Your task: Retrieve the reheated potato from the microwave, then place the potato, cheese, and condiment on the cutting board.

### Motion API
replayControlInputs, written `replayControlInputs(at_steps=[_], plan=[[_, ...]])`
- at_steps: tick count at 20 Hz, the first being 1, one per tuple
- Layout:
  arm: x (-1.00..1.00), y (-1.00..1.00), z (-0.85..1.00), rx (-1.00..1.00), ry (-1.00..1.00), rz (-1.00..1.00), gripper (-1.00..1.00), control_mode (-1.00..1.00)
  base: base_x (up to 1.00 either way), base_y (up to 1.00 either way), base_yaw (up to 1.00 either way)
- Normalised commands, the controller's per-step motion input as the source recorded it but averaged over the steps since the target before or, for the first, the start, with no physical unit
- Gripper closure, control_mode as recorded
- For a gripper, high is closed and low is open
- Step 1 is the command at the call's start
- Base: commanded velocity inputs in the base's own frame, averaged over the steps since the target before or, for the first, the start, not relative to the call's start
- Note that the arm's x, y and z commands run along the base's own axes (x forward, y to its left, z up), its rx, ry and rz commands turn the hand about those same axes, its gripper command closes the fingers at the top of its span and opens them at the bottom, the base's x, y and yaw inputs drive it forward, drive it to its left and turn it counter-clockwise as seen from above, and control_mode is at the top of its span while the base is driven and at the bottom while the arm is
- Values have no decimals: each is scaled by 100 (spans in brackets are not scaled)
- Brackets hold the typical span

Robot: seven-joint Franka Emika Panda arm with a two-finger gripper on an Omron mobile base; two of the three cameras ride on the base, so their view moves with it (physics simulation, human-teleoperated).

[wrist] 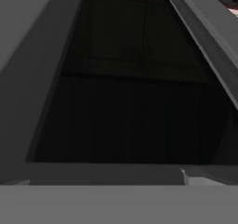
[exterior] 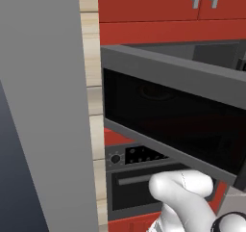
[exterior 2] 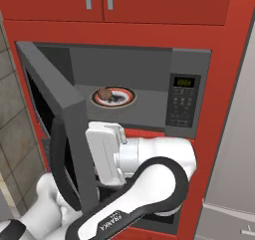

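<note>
While microwave (exterior 2: pixel 124 84) door hangs open, potato (exterior 2: pixel 103 93) inside — red cabinets (exterior 2: pixel 149 2) above

Brown potato (exterior 2: pixel 103 93), dark grey microwave (exterior 2: pixel 149 69), red cabinets (exterior 2: pixel 149 5).

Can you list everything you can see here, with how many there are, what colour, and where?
small brown oval potato: one, brown, on the plate inside the microwave
round white plate with a red rim: one, on the microwave floor
wide dark grey microwave: one, built into the red cabinets, door swung open to the left
keypad panel: one, black, right of the opening
red cabinets: red, grey handles, above
oven with knob: one, dark grey, below the microwave
white arm: one, beside the open door
</note>
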Motion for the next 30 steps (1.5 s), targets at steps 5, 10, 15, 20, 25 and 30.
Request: replayControlInputs(at_steps=[5,10,15,20,25,30], plan=[[-40,38,0,6,0,13,-100,-100,0,0,0],[-37,43,0,6,-2,9,-100,-100,0,0,0],[-34,47,0,4,-2,5,-100,-100,0,0,0],[-35,53,0,2,-4,2,-100,-100,0,0,0],[-30,56,-1,0,-4,1,-100,-100,0,0,0],[-25,61,0,0,-5,0,-100,-100,0,0,0]])
